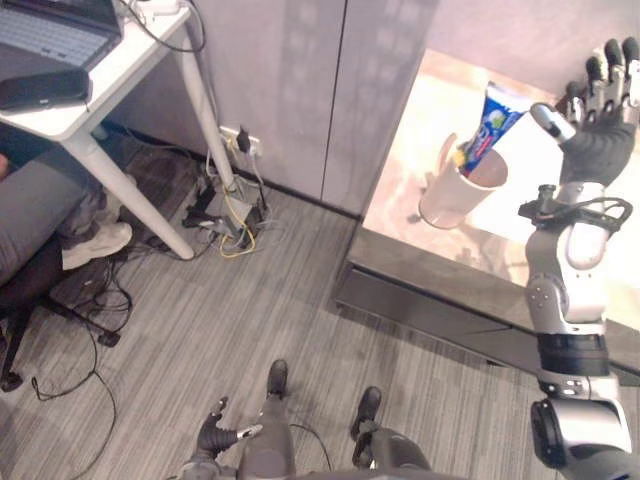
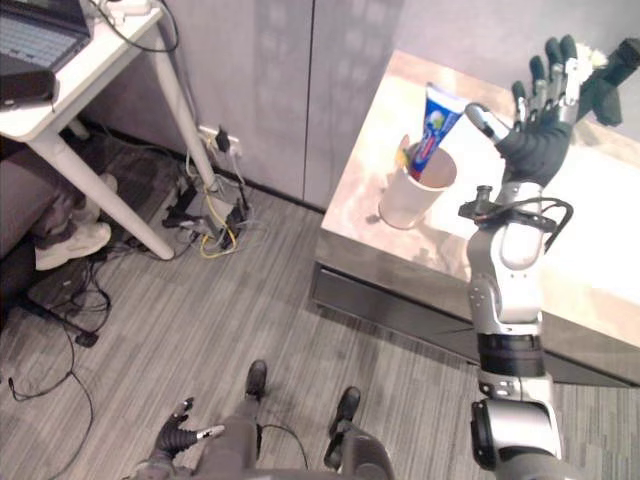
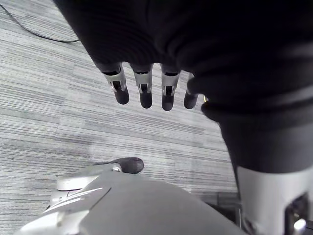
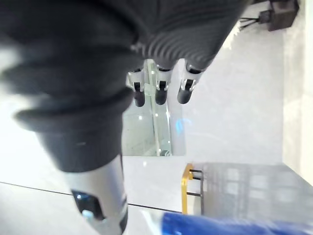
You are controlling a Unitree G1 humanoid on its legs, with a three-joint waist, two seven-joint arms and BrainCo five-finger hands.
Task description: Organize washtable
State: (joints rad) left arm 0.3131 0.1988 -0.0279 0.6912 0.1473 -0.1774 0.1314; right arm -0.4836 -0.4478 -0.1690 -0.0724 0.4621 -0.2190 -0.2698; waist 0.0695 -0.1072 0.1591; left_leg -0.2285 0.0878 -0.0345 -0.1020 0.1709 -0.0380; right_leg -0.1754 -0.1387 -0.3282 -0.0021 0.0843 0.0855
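Observation:
A white cup (image 1: pixel 455 195) stands near the left end of the pale stone washtable (image 1: pixel 400 215). A blue toothpaste tube (image 1: pixel 493 122) leans upright in it, next to a toothbrush with a yellow handle (image 2: pixel 404 156). My right hand (image 1: pixel 597 95) is raised above the table, to the right of the cup, fingers straight and spread, holding nothing. My left hand (image 1: pixel 215 434) hangs low over the floor with relaxed fingers (image 3: pixel 142 90), empty.
A dark object (image 2: pixel 612 85) lies at the table's far right. A white desk (image 1: pixel 95 75) with a laptop (image 1: pixel 50 30) stands at the left, cables and a power strip (image 1: pixel 225 225) on the floor beneath it. A seated person's leg and shoe (image 1: pixel 95 240) show beside the desk.

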